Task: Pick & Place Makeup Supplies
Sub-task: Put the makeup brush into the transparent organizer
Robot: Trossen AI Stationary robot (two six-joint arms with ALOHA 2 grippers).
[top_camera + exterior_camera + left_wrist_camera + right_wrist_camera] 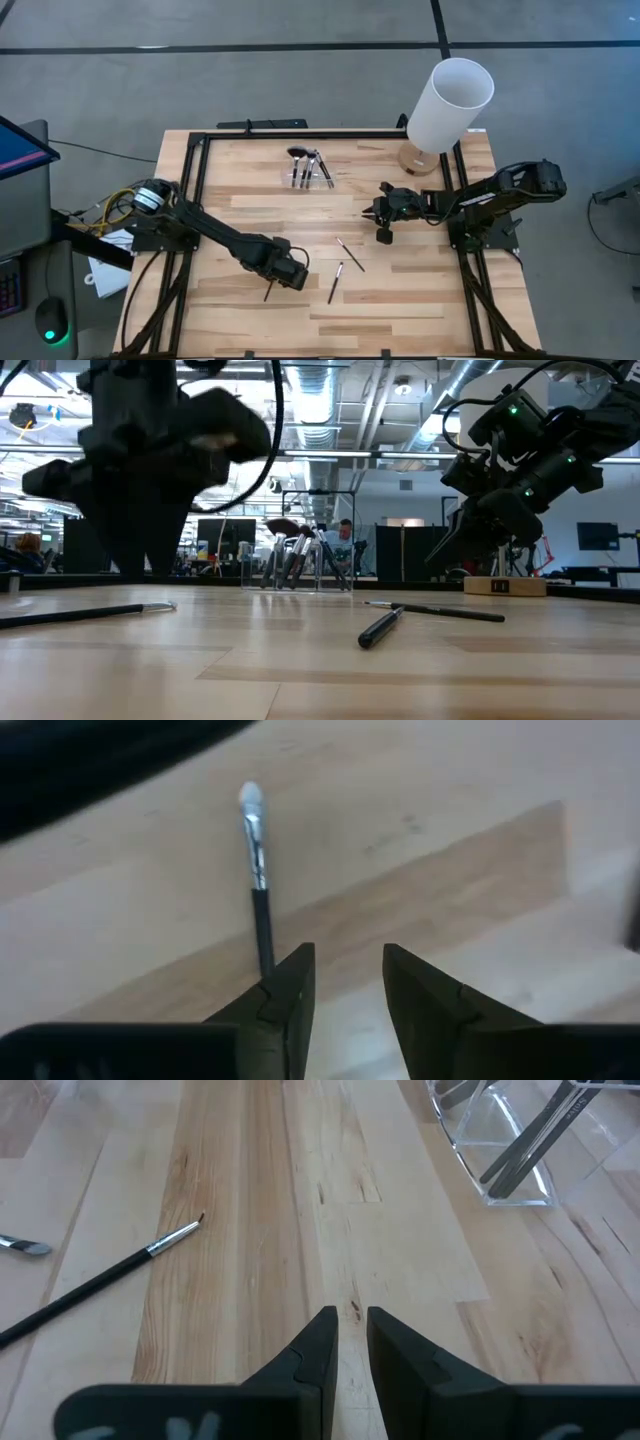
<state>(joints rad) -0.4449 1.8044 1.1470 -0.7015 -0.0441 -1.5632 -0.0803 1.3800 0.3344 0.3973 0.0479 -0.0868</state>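
Observation:
Three slim black-handled brushes lie flat on the wooden table: one beside my left gripper, two more mid-table. In the left wrist view that first brush runs past the outer side of one finger, outside the gap; my left gripper is open just above the wood. Whether it touches the brush, I cannot tell. Other brushes stand in the clear holder. My right gripper hovers right of centre, empty, its fingers a narrow gap apart.
A tall white cylinder stands on a wooden base at the far right corner. A black frame borders the table. The right wrist view shows a brush and the holder ahead. Bare wood lies along the near edge.

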